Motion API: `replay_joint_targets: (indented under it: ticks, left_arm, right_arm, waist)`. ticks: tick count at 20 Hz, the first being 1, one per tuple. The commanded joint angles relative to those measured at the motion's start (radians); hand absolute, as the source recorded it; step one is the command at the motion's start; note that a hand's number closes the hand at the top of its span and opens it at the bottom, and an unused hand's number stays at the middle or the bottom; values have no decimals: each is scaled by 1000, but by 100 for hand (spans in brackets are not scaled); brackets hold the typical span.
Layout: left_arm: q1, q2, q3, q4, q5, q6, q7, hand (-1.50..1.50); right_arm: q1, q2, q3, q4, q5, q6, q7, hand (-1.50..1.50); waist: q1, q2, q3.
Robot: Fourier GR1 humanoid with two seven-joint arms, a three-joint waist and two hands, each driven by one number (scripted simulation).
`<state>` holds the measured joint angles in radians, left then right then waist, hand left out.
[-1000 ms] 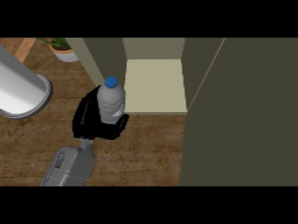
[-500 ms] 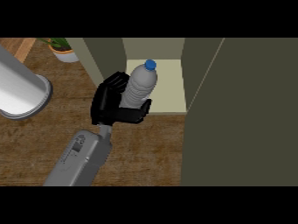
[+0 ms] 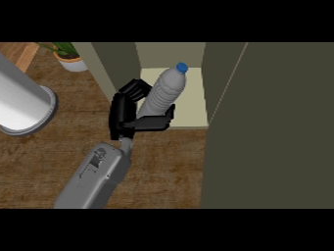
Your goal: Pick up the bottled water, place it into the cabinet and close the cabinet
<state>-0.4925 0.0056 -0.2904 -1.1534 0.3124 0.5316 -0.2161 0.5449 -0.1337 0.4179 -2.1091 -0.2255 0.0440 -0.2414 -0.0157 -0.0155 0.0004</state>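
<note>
At the cabinet (image 3: 171, 100) mouth, the left hand (image 3: 126, 112) curls round the tilted bottled water (image 3: 164, 93).

Single head view — steep downward look, close over counter (image 3: 46, 162).

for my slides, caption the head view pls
Hand holds the water bottle tilted at the open cabinet.
</note>
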Motion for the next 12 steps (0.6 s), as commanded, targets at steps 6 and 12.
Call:
replay_joint_targets:
  ticks: [6,12]
  left_arm:
    - [-392,24,95,353,-47,-9,49,150]
    - [-555,19,177,638,-60,-38,-49,150]
  right_arm:
    - [-13,7,-4,13,-13,2,-12,-150]
    - [37,-32,11,-7,1,16,-17,-150]
  waist:
    - [-41,31,0]
    - [-44,32,-1]
